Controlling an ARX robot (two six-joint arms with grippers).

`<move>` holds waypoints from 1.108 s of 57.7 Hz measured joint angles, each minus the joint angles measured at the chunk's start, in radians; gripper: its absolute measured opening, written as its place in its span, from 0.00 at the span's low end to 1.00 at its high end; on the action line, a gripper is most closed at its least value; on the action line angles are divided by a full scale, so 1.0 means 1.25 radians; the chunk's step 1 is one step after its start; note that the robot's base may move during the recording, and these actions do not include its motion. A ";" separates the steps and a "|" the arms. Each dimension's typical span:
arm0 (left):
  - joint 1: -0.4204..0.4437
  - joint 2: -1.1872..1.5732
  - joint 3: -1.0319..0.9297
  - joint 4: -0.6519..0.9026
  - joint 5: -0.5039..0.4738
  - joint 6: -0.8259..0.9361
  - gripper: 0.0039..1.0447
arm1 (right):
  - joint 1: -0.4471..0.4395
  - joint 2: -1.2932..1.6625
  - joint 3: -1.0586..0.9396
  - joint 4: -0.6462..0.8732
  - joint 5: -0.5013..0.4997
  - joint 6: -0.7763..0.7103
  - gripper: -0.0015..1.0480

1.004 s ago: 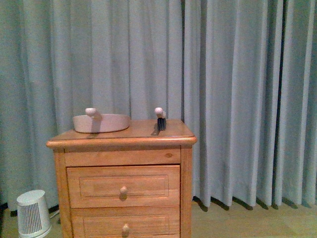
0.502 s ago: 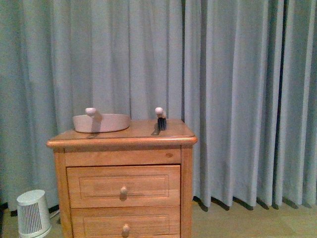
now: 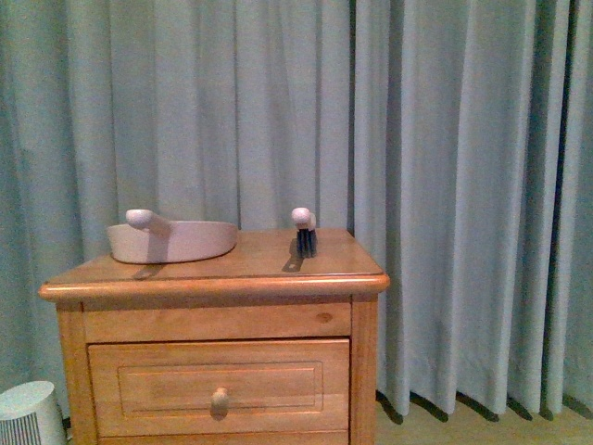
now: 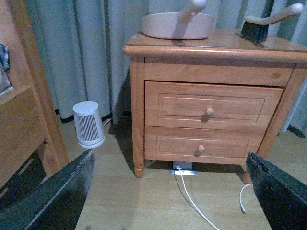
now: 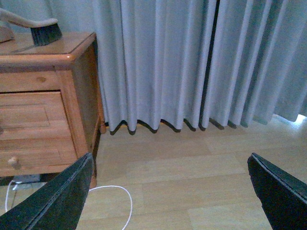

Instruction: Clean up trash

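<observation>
A pink dustpan (image 3: 176,243) sits at the nightstand (image 3: 222,278) top's back-left corner, a dark-bristled hand brush (image 3: 304,236) nearer its back-right corner. Grey-blue curtains (image 3: 445,185) hang behind, over a pale wood floor (image 5: 192,182). My left gripper (image 4: 170,155) and right gripper (image 5: 171,158) are spread wide, empty; the trash shows in no view.

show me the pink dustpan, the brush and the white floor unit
pink dustpan (image 3: 185,243), front view, on its side wall
brush (image 3: 306,244), front view, on the dark bristles
white floor unit (image 4: 88,125), left wrist view, on its slatted front
</observation>
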 joint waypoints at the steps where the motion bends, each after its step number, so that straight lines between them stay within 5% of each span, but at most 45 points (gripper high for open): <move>1: 0.000 0.000 0.000 0.000 0.000 0.000 0.93 | 0.000 0.000 0.000 0.000 0.000 0.000 0.93; 64: 0.000 0.001 0.000 0.000 0.000 0.000 0.93 | 0.000 -0.001 0.000 0.000 0.000 0.000 0.93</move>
